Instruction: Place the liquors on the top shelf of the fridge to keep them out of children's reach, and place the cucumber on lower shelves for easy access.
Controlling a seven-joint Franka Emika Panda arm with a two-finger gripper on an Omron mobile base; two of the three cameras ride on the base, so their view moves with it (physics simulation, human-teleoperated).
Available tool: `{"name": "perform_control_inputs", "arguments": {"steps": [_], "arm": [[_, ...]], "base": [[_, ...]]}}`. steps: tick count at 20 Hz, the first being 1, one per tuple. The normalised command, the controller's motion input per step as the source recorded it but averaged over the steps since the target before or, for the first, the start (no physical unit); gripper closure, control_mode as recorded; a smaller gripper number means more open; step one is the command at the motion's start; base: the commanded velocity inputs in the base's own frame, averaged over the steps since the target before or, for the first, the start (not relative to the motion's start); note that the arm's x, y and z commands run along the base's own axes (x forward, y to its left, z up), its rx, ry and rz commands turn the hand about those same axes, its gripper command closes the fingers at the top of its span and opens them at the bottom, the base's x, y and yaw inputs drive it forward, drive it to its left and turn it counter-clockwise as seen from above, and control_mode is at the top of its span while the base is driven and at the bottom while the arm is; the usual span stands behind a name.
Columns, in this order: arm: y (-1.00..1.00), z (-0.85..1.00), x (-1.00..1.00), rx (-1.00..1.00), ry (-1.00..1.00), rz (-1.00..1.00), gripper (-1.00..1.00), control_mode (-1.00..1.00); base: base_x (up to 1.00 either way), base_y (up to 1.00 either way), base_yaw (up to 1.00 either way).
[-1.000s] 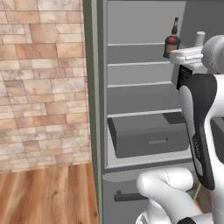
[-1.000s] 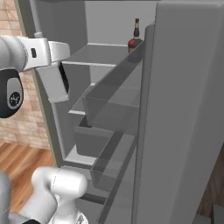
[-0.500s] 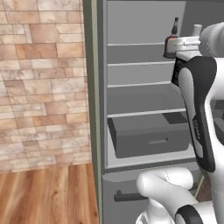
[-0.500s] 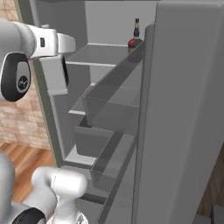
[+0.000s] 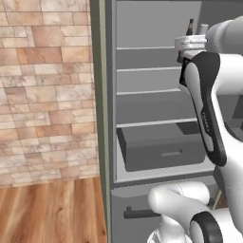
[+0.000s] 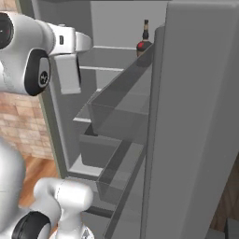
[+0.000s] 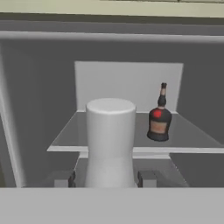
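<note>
The fridge (image 5: 156,118) stands open ahead of my pincer (image 7: 109,178), its grey cavity reaching from above my hand down past the boxy drawer (image 5: 163,149) far below it. The door (image 6: 196,121) swings out on the right side of my arm, its long trays (image 6: 121,107) running beside me. The top shelf (image 7: 131,149) lies just beyond my fingertips (image 7: 64,178), its pale front edge a little above them in the hand view, while the lower shelves (image 5: 147,91) sit stacked beneath my hand. Between my fingers I pinch the tall clear-white bottle (image 7: 110,140), which rises upright straight in front of the camera, its flat cap level with the back of the shelf; its base sits lower than the shelf's front edge, still outside the cavity. The squat dark red-brown bottle (image 7: 159,118) with the black neck stands upright on the top shelf, beyond and to the right of the one I hold, well apart from it, near the shelf's right side.
</note>
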Motion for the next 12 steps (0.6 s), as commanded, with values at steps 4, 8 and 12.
{"name": "perform_control_inputs", "arguments": {"steps": [4,8,12], "arm": [[-0.18,-0.09,0.47,0.05,-0.05,0.05,1.0,-1.0],[-0.13,-0.02,0.44,0.03,-0.04,0.03,1.0,-1.0],[-0.07,0.0,0.39,0.01,0.0,0.01,1.0,-1.0]], "base": [[0.0,0.0,0.0],[0.0,0.0,0.0],[0.0,0.0,0.0]]}}
